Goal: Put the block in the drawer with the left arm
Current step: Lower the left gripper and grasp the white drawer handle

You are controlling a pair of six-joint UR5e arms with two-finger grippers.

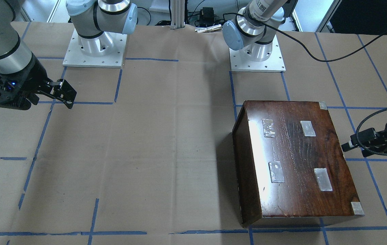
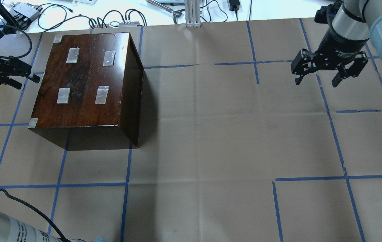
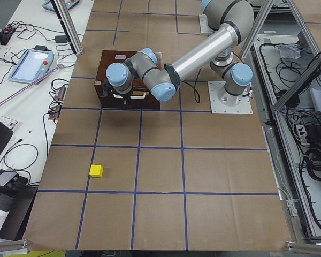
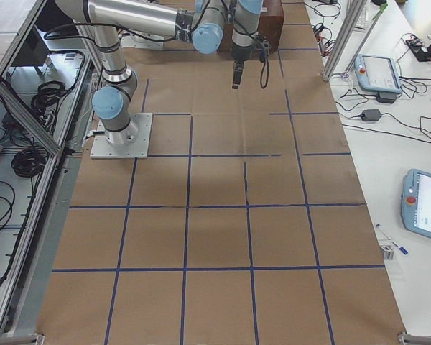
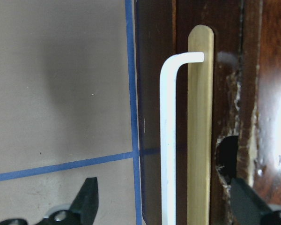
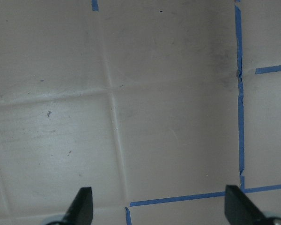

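Small yellow block (image 3: 96,171) lying on the brown-paper table (image 2: 211,141), well apart from the dark cabinet (image 2: 83,84), left end effector (image 5: 163,194) open, facing the white handle (image 5: 167,140) on the drawer (image 5: 152,93) front, right end effector (image 2: 316,80) open above the table, well apart from the cabinet

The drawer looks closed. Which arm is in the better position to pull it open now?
Left. The left claw, open, faces the white handle on the cabinet front. The right claw hangs far away across the table.
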